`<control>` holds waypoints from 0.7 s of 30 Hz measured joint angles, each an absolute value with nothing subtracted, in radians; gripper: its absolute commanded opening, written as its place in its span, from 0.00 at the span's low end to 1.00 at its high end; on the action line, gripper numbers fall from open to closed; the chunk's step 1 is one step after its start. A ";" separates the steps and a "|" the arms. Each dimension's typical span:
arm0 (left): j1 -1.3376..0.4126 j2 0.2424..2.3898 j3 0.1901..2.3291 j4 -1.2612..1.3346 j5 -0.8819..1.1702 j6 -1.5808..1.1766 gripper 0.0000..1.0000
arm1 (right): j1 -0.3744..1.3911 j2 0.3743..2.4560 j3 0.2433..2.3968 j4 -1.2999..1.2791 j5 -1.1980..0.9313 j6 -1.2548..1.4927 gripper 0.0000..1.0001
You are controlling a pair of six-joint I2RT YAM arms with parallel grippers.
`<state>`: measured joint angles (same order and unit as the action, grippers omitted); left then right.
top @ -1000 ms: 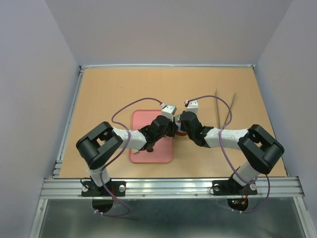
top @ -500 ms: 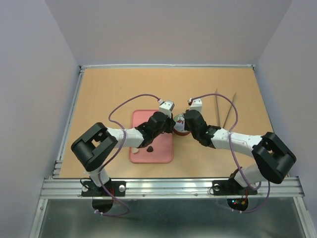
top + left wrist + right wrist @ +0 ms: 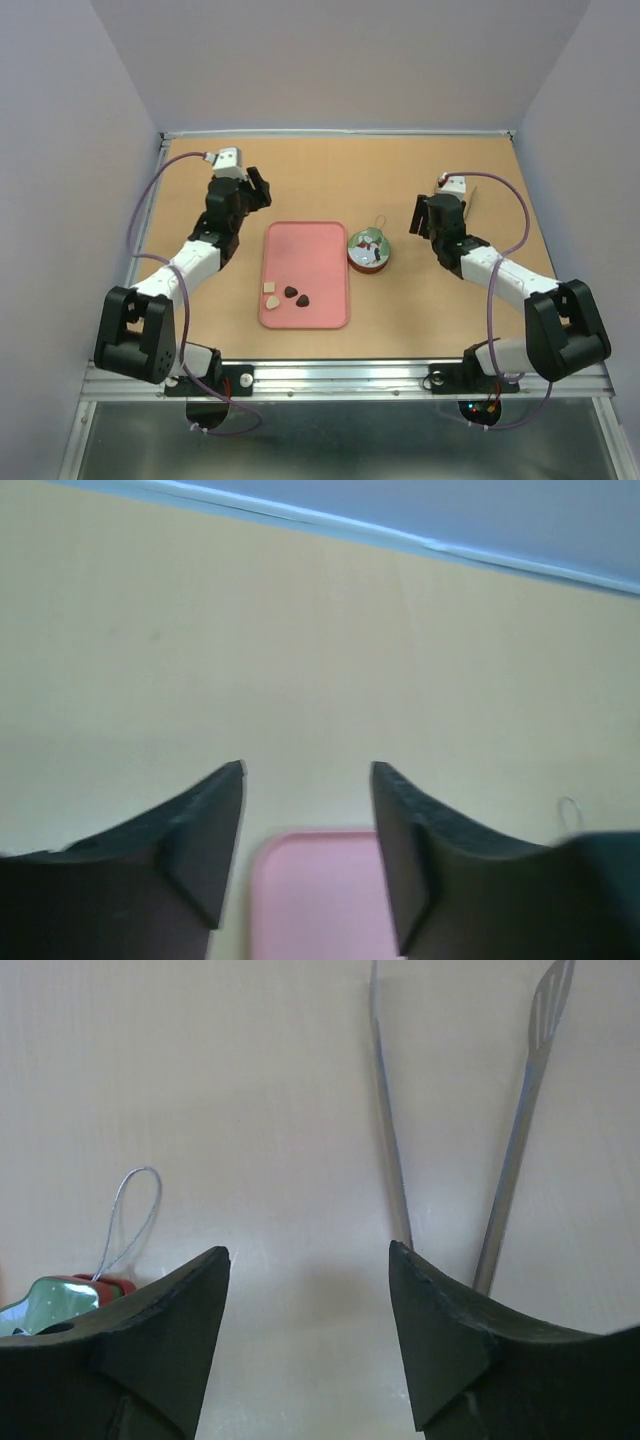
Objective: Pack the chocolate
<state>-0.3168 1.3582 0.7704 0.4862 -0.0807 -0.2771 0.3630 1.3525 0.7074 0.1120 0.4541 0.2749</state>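
Four small chocolate pieces lie on the near part of the pink tray (image 3: 325,240): two cream chocolates (image 3: 270,294), a dark round chocolate (image 3: 289,292) and a dark heart chocolate (image 3: 303,299). The round red tin (image 3: 369,249) stands right of the tray with its decorated lid on. My left gripper (image 3: 257,191) hangs open over the table, far left of the tray; in the left wrist view the left gripper (image 3: 307,770) is empty, with the tray's corner (image 3: 320,890) below it. My right gripper (image 3: 422,215) is open and empty, right of the tin; the right gripper (image 3: 308,1250) has bare table between its fingers.
Metal tongs (image 3: 385,1110) lie on the table just beyond the right gripper, mostly hidden under the right arm in the top view. The tin's edge (image 3: 50,1295) and its wire loop (image 3: 130,1210) show at the left of the right wrist view.
Both arms have pulled back from the tin at the centre, the left to the far left, the right to the right. Both grippers went from shut to open.
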 measured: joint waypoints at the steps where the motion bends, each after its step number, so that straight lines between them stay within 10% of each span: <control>1: -0.288 1.347 0.772 0.467 -0.078 -0.274 0.94 | 0.340 1.347 0.707 0.109 0.430 0.270 0.82; 5: -0.196 1.253 0.773 0.363 -0.130 -0.263 0.99 | 0.299 1.291 0.707 0.088 0.399 0.264 0.98; 21: -0.230 1.036 0.786 0.231 -0.224 -0.270 0.99 | 0.294 1.117 0.708 0.027 0.332 0.269 1.00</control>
